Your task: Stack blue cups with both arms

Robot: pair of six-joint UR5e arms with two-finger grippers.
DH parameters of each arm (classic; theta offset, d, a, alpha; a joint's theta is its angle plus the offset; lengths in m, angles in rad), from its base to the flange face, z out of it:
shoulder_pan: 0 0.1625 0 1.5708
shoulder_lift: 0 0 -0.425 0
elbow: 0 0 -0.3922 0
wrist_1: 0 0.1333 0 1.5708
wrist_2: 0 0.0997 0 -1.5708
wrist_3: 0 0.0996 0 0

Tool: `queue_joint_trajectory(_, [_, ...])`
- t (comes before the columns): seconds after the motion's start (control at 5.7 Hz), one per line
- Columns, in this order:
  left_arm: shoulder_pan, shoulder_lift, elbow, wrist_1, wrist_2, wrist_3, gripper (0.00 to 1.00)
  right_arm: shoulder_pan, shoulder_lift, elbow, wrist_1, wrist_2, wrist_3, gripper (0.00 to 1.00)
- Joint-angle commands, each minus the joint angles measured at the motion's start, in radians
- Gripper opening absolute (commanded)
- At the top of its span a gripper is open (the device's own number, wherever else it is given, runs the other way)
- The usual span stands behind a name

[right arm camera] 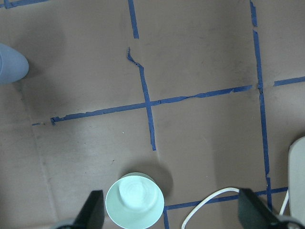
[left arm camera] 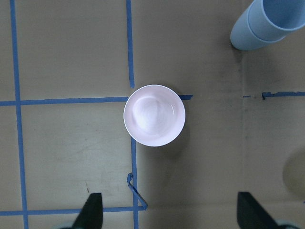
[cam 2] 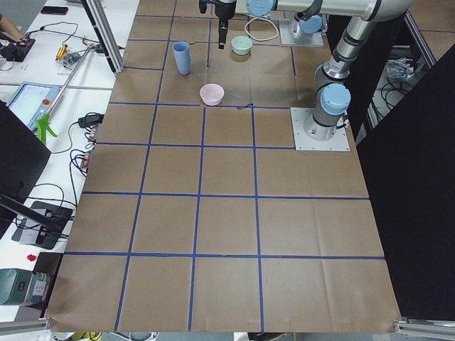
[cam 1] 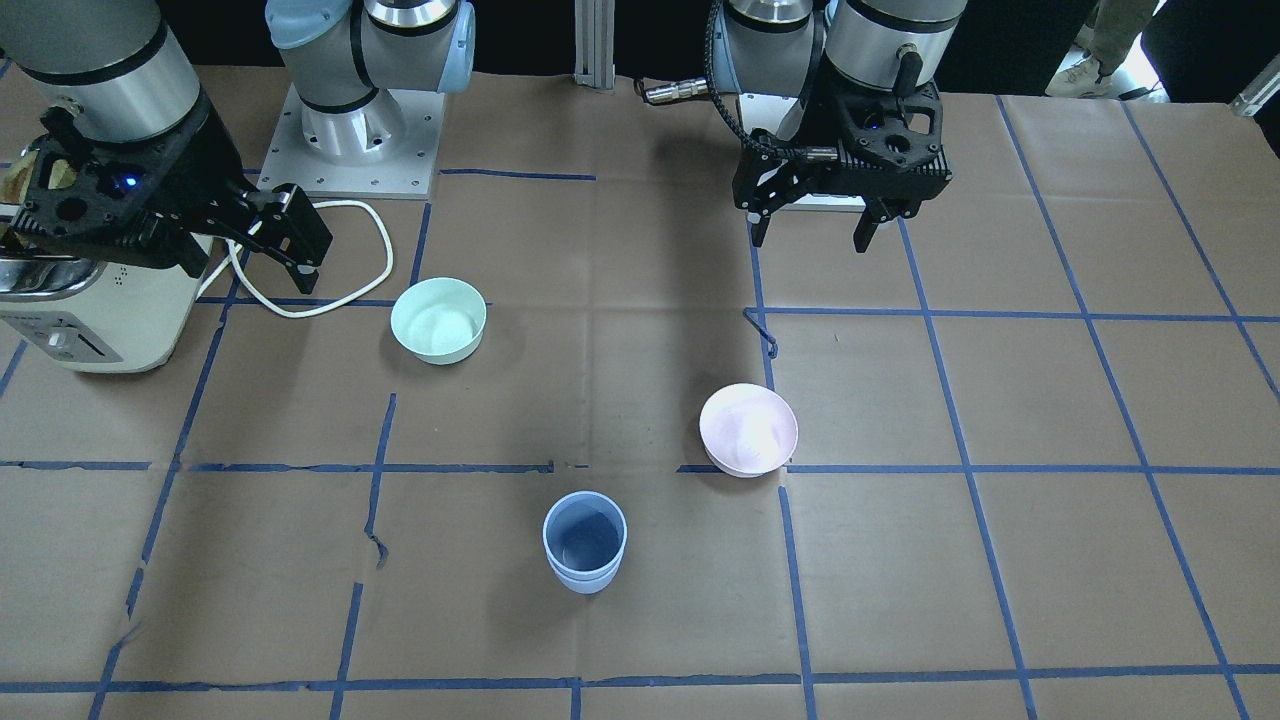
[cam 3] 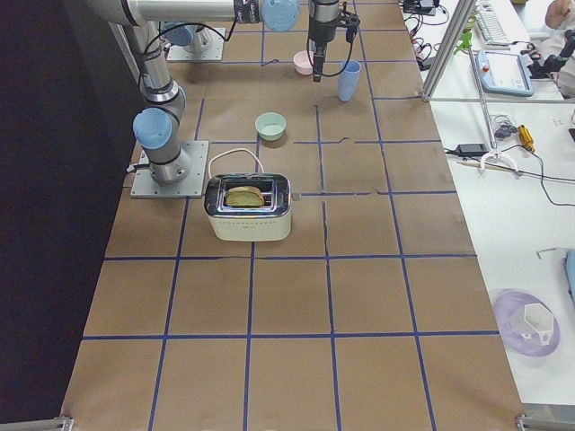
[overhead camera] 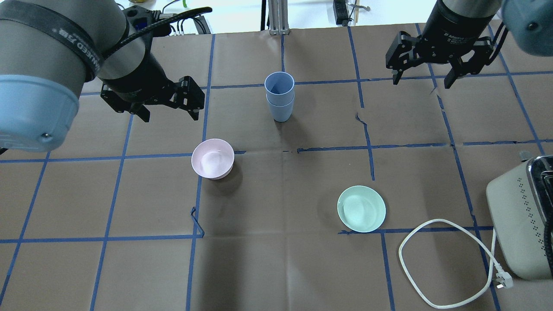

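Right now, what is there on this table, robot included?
blue cups: two, pale blue, nested upright, far middle of the table.
pink bowl: one, pale pink, on the left arm's side.
green bowl: one, mint green, on the right arm's side.
toaster: one, cream, at the right edge, with bread in its slots.
cable: one, white, looped beside the toaster.
table: one, brown paper with a blue tape grid.
left arm: one, silver-grey; left fingers black, open, empty, raised beyond the pink bowl.
right arm: one, silver-grey; right fingers black, open, empty, raised at the far right.
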Motion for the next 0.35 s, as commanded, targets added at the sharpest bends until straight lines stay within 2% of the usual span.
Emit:
queue_joint_trajectory(0.0, [0.000, 0.000, 0.000, 0.000, 0.001, -0.001, 0.98, 0.000, -0.004, 0.004, -0.001, -0.005, 0.001, 1.00])
queue_joint_trajectory(0.18, [0.000, 0.001, 0.000, -0.001, 0.001, 0.001, 0.98, 0.000, -0.004, 0.005, -0.001, -0.005, 0.001, 1.00])
